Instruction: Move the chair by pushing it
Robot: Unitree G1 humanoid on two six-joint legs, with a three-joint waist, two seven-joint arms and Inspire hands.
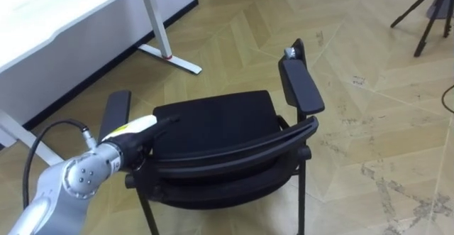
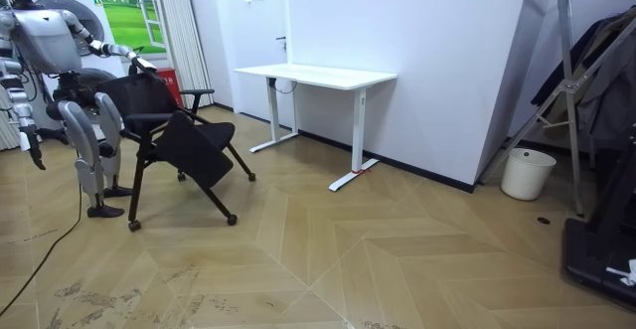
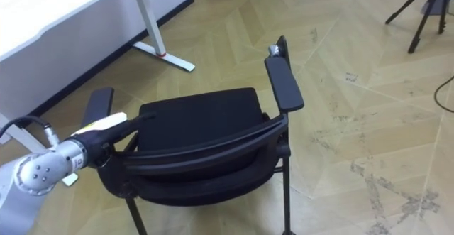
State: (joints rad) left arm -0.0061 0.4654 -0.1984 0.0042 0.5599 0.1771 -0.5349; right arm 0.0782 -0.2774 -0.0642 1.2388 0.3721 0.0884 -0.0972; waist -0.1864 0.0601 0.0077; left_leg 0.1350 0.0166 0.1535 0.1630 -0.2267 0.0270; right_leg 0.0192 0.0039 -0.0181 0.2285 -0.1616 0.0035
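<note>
A black chair (image 1: 213, 121) with two armrests stands on the wooden floor right in front of me, its backrest toward me. My left arm reaches in from the lower left, and my left hand (image 1: 145, 137) lies at the left end of the backrest's top rail, dark against the black frame. In the room view I stand upright behind the chair (image 2: 169, 120) at the room view's left, with my left hand (image 2: 132, 59) stretched out to its back. At my side my right hand (image 2: 35, 155) hangs idle.
A white desk (image 1: 71, 1) on white legs stands ahead to the left of the chair, against the wall. A dark tripod (image 1: 425, 15) stands at the far right. A white bin (image 2: 527, 173) and a rack with dark cloth stand at the room view's right.
</note>
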